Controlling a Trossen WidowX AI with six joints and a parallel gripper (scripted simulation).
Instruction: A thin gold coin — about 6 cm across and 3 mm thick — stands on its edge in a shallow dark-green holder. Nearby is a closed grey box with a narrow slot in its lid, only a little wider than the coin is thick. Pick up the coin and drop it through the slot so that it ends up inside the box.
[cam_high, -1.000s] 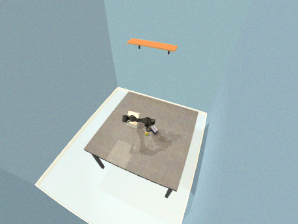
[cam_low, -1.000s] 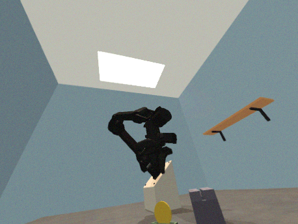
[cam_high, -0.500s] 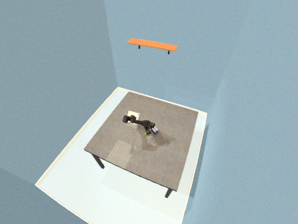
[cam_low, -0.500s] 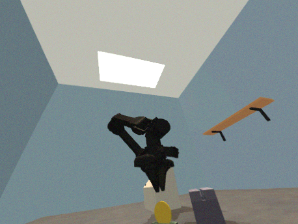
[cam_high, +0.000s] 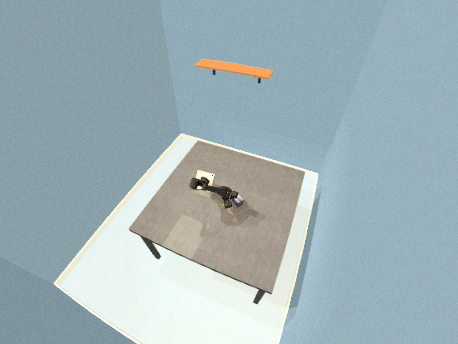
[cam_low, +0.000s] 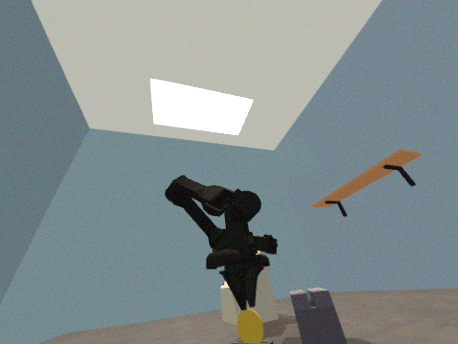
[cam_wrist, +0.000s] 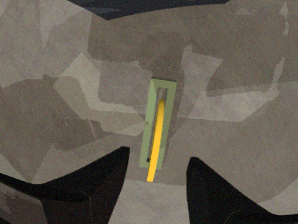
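Observation:
The gold coin (cam_low: 250, 326) (cam_wrist: 159, 127) stands on edge in the green holder (cam_low: 268, 343) (cam_wrist: 170, 95). In the top view it is only a small yellow spot, partly hidden by the arm. My gripper (cam_low: 247, 307) (cam_wrist: 158, 159) points down, open and empty, with its fingertips above the coin. In the wrist view the fingers are on either side of the coin's near end, apart from it. The grey box (cam_high: 239, 200) (cam_low: 321, 321) stands to the right of the coin in the exterior view, with a slot notch in its top. Its dark edge shows at the top of the wrist view.
The arm's pale base block (cam_high: 212, 176) (cam_low: 270, 300) stands behind the gripper in the exterior view. All of this stands on a grey-brown table (cam_high: 270, 240). An orange shelf (cam_high: 235, 68) (cam_low: 367, 179) is on the wall, far from the arm.

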